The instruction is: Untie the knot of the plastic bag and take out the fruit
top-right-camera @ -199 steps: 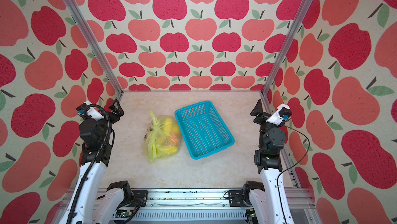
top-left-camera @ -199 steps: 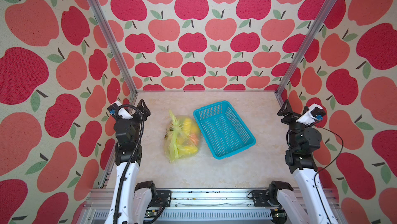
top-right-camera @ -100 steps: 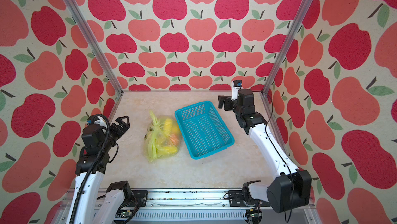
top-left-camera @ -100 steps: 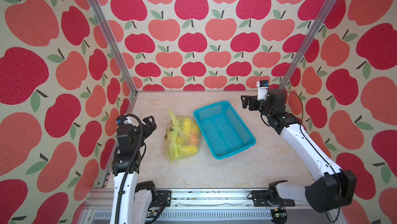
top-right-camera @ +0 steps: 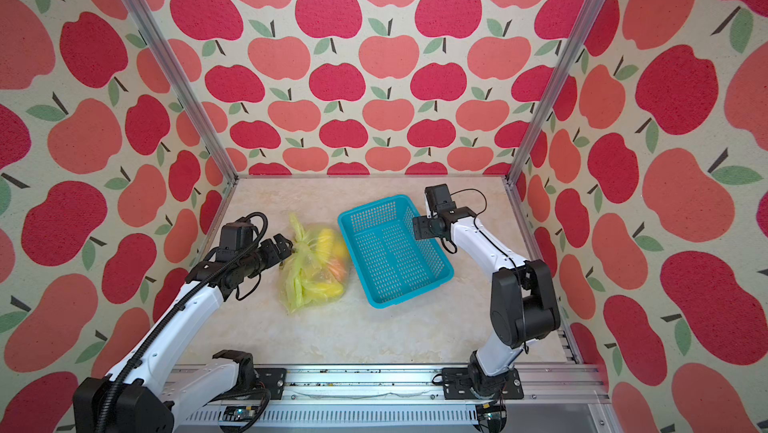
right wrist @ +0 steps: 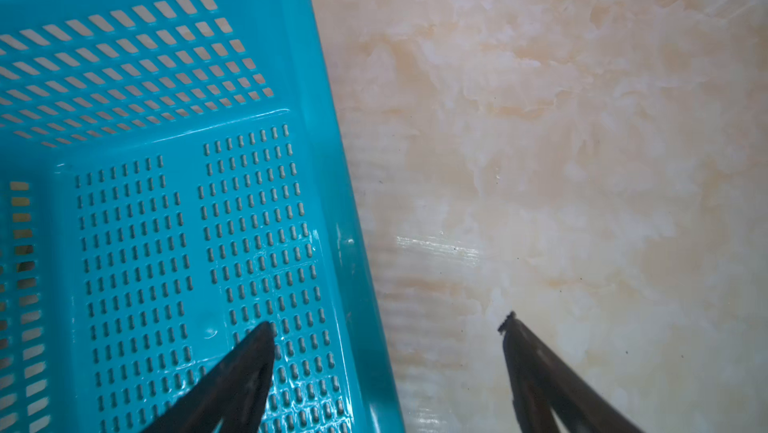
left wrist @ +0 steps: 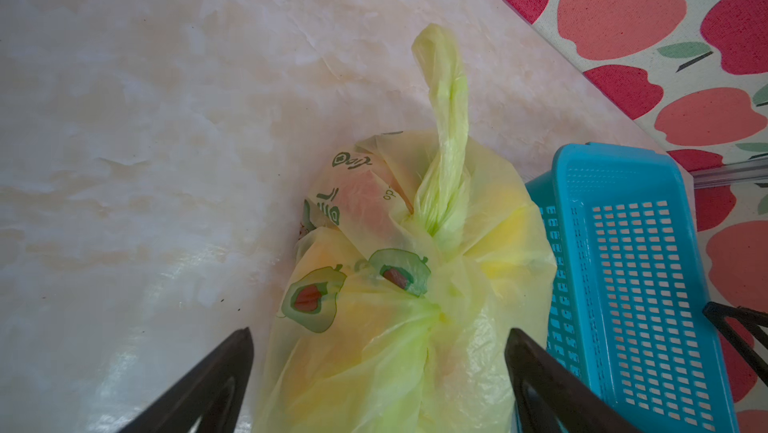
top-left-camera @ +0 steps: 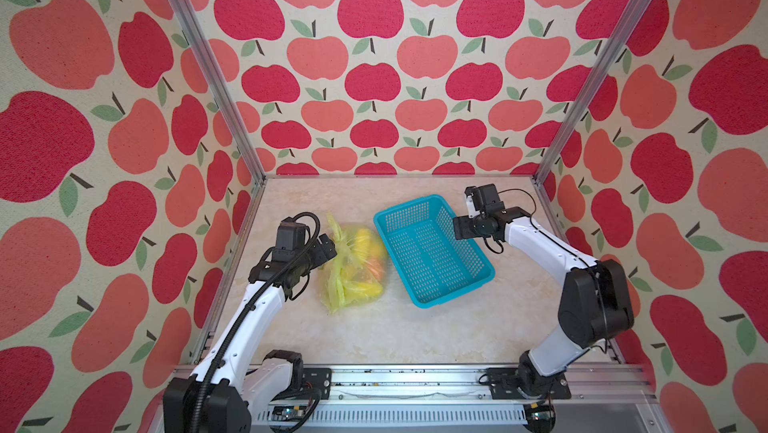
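The plastic bag (top-left-camera: 357,273) (top-right-camera: 318,273) lies on the marble table left of centre, yellow-green and translucent. Yellow and orange fruit (top-left-camera: 365,240) show through it. Its knot (left wrist: 432,225) sits on top, with one lime handle loop (left wrist: 444,111) sticking up. My left gripper (top-left-camera: 326,246) (top-right-camera: 282,246) (left wrist: 380,333) is open at the bag's left side, and the bag's top bulges between its dark fingers (left wrist: 224,368). My right gripper (top-left-camera: 461,227) (top-right-camera: 419,229) (right wrist: 388,323) is open over the basket's far right wall, one finger above the inside, one above the table.
A turquoise perforated basket (top-left-camera: 415,202) (top-right-camera: 374,202) (left wrist: 582,202) (right wrist: 324,119) with nothing in it stands right beside the bag. Apple-patterned walls with metal posts (top-left-camera: 208,69) close in three sides. A metal rail (top-left-camera: 415,372) runs along the front edge.
Both arms have left the side walls. The left gripper has come to the bag's left side. The right arm has swung to the basket's far right wall and lowered there.
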`<state>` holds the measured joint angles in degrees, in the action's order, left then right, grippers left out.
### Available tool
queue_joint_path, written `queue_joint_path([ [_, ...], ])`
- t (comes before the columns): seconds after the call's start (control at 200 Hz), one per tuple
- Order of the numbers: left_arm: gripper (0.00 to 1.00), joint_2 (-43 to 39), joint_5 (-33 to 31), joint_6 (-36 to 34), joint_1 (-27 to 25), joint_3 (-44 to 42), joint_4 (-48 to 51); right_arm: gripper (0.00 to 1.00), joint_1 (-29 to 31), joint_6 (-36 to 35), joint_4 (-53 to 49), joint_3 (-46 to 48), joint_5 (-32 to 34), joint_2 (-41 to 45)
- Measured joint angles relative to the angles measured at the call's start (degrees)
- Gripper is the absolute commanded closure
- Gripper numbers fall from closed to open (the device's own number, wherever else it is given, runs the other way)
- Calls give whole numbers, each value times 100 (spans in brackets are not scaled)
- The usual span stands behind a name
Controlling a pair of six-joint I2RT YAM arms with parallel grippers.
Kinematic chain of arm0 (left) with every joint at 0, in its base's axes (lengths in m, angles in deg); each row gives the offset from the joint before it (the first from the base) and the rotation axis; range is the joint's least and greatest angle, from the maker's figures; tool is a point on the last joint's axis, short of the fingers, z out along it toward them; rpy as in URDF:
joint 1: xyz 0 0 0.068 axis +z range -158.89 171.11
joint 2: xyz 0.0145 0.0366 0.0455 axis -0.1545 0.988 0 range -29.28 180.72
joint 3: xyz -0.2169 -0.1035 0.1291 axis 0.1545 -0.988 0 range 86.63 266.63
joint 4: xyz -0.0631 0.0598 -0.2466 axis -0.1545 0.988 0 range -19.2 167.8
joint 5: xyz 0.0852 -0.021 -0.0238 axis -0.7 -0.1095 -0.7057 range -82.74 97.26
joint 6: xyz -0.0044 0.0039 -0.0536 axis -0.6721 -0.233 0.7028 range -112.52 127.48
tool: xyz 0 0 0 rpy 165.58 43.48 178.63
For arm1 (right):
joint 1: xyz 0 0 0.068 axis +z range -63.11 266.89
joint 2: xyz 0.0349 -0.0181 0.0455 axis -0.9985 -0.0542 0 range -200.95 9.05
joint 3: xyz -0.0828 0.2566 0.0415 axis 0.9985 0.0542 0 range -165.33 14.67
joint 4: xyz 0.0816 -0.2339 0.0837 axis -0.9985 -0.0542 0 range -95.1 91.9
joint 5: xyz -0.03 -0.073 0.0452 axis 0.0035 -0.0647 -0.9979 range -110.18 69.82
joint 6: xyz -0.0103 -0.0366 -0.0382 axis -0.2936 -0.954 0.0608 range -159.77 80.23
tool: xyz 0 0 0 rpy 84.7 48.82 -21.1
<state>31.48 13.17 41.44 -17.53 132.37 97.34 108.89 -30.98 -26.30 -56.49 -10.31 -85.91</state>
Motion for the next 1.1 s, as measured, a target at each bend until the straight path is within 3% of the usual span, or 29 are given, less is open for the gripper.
queue_joint_path([
  [0.225,3,688,-13,-125,-26,348,37,35,-468,271,13,240,184,-26],
  [0.485,3,1578,4,-271,-251,859,-17,29,-1185,647,24,1342,619,1016],
  [0.6,22,2118,-9,-415,-404,1233,-15,23,-1294,743,20,1644,728,1596],
  [0.705,60,2712,22,-516,-588,1670,-66,21,-1290,804,17,1655,769,1985],
  [0.8,82,3222,66,-682,-870,2107,-107,20,-1244,826,2,1655,809,2376],
  [0.87,92,3567,118,-815,-1113,2481,-125,20,-1156,828,7,1652,807,2691],
  [0.935,92,3910,212,-957,-1340,2918,-120,20,-977,826,13,1631,804,2922],
  [0.98,87,4140,286,-1064,-1495,3235,-120,19,-789,817,35,1587,756,3021],
  [1.01,81,4266,337,-1134,-1593,3445,-111,19,-629,793,83,1565,726,3064],
  [1.065,58,4415,358,-1259,-1764,3738,-105,17,-315,719,221,1539,643,3088],
  [1.1,50,4433,358,-1335,-1851,3845,-109,16,-79,647,348,1530,549,3086],
])
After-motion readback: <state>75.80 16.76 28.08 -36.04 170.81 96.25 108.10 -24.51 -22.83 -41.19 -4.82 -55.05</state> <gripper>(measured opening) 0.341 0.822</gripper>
